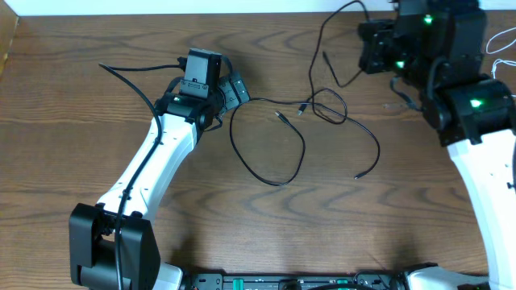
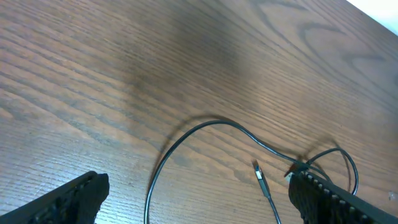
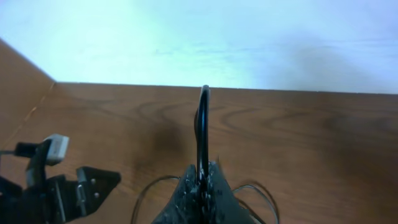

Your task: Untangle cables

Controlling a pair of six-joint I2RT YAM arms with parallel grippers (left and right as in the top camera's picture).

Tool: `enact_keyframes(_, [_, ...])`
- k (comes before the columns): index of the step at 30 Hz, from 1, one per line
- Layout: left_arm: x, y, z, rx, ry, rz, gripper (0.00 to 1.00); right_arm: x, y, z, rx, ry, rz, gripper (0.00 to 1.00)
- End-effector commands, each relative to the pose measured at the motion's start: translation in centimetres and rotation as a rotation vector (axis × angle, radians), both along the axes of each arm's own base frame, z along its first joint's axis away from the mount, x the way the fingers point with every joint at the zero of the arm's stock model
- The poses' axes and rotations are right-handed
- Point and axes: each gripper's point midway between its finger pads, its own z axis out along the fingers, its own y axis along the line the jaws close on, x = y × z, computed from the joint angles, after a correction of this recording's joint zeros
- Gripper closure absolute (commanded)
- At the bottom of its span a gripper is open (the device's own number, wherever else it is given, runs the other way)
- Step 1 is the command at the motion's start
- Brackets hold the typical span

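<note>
A thin black cable (image 1: 274,182) lies in loops across the middle of the table, with a plug end (image 1: 360,174) at the right. My left gripper (image 1: 234,93) hovers open over its left loop. In the left wrist view the fingers (image 2: 68,202) stand wide apart, with the cable (image 2: 205,124) and a small plug (image 2: 258,174) on the wood between them, untouched. My right gripper (image 3: 202,186) is shut on a black cable (image 3: 203,124) that sticks up from the jaws. From overhead the right gripper (image 1: 364,48) is at the top right. A thin white cord (image 1: 498,39) shows at the right edge.
The left arm (image 1: 153,161) reaches in from the bottom left and the right arm (image 1: 476,113) fills the right side. A pale wall (image 3: 217,37) borders the far table edge. The left gripper's body (image 3: 56,186) appears low left in the right wrist view.
</note>
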Motion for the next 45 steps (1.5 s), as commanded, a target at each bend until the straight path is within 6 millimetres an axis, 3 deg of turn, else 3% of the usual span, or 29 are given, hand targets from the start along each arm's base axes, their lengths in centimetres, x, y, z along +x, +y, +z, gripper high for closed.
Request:
enact_keyframes(1, [0.0, 0.4, -0.7, 0.016, 0.016, 0.009, 0.02, -0.8, -2.5, 1.8, 0.028, -0.029, -0.078, 0.99])
enact_keyframes(9, [0.0, 0.4, -0.7, 0.017, 0.015, 0.010, 0.02, -1.9, -6.0, 4.7, 0.097, -0.090, -0.161, 0.99])
enact_keyframes(13, [0.0, 0.4, -0.7, 0.016, 0.015, 0.009, 0.02, -2.5, -6.3, 6.6, 0.122, -0.150, -0.138, 0.99])
enact_keyframes(18, [0.0, -0.4, -0.6, -0.045, 0.023, 0.014, 0.02, -2.7, -6.0, 6.3, 0.129, -0.131, -0.119, 0.99])
enact_keyframes(21, [0.0, -0.7, -0.5, -0.071, 0.024, 0.020, 0.02, -3.1, -4.5, 7.2, 0.178, -0.150, -0.031, 0.99])
enact_keyframes(25, [0.2, -0.1, -0.5, -0.041, 0.015, 0.043, 0.02, -4.3, -2.3, 10.2, 0.242, -0.239, 0.123, 0.99])
enact_keyframes(30, [0.1, -0.4, -0.5, -0.054, 0.019, 0.036, 0.02, -5.5, -4.2, 12.7, 0.301, -0.295, 0.079, 0.99])
enact_keyframes(34, [-0.1, -0.6, -0.7, -0.052, 0.025, 0.030, 0.00, -5.9, -5.1, 12.6, 0.319, -0.278, 0.045, 0.99])
enact_keyframes(35, [-0.1, -0.8, -0.7, -0.052, 0.023, 0.024, 0.05, -5.8, -5.2, 12.4, 0.318, -0.269, 0.038, 0.99])
enact_keyframes(39, [-0.3, -5.5, -1.0, -0.065, -0.012, -0.150, 0.17, -4.7, -6.0, 9.9, 0.311, -0.182, -0.021, 0.99])
enact_keyframes(45, [-1.6, -13.3, -2.5, -0.132, -0.029, -0.381, 0.18, -3.0, -6.0, 6.5, 0.310, -0.061, -0.038, 0.99])
